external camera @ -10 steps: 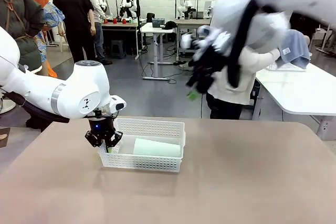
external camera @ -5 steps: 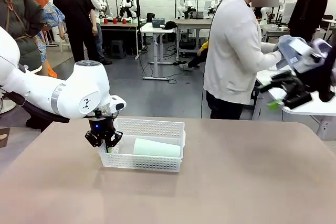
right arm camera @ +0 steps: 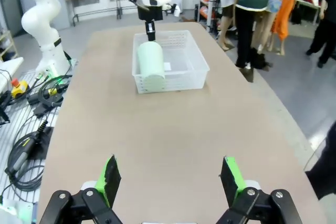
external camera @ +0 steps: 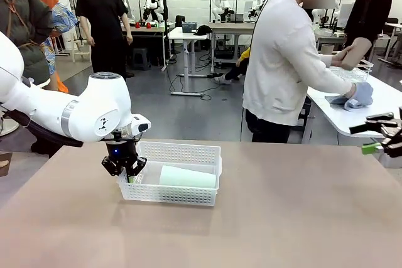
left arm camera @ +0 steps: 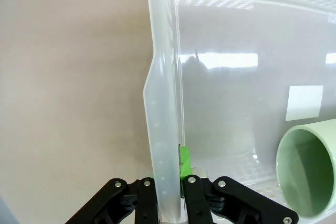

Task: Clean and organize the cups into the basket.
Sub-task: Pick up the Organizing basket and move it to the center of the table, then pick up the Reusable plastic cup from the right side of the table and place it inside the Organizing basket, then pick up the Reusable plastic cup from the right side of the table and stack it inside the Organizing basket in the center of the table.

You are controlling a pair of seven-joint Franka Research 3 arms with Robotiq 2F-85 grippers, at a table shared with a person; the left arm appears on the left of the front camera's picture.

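Cup lengthwise in basket, mouth left

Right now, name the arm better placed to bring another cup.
Right: the right gripper is open and empty; the left gripper is shut on the end wall of the white lattice plastic basket.

Tan table carrying a single white basket.
The basket stands at the left gripper, well apart from the right gripper.
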